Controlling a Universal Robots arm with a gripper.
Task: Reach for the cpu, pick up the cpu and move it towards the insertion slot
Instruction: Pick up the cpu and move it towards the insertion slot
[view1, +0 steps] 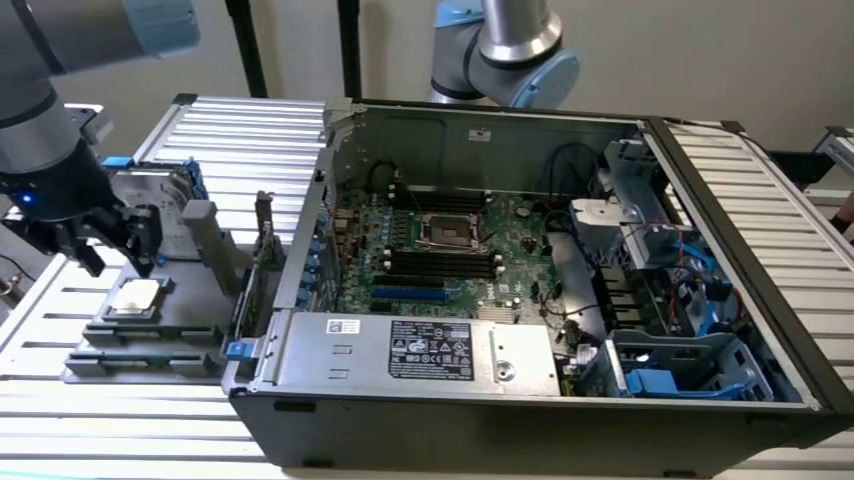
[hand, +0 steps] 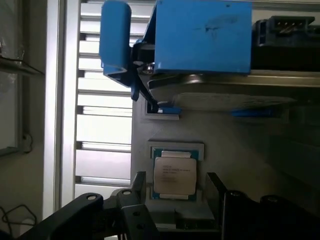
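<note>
Wrist view: the cpu (hand: 174, 174) lies flat, silver top up, in a pale square seat on a grey holder tray (hand: 240, 150). The chip is not lifted. One dark finger (hand: 138, 184) stands on one side of it and the other on the opposite side, each with a gap to the chip's edge.

In the exterior view the claw (view1: 120, 268) hangs spread wide just above the cpu (view1: 138, 297) with nothing in its grip. The tray sits at the exterior view's left, outside the computer case (view1: 747, 230).

Just beyond the chip on the same tray is a hard drive (view1: 154, 185), carried in blue brackets (hand: 200, 35).

The tray rests on the white slatted desk (view1: 80, 420), close against the open case.

Inside the case, on the green motherboard (view1: 527, 235), is the insertion slot (view1: 450, 232), a silver-framed square with a dark centre. It lies well apart from the chip, toward the exterior view's right.

A silver power supply (view1: 414, 350) lies along the case's near edge.

A grey-and-blue robot joint (view1: 514, 50) stands behind the case.
</note>
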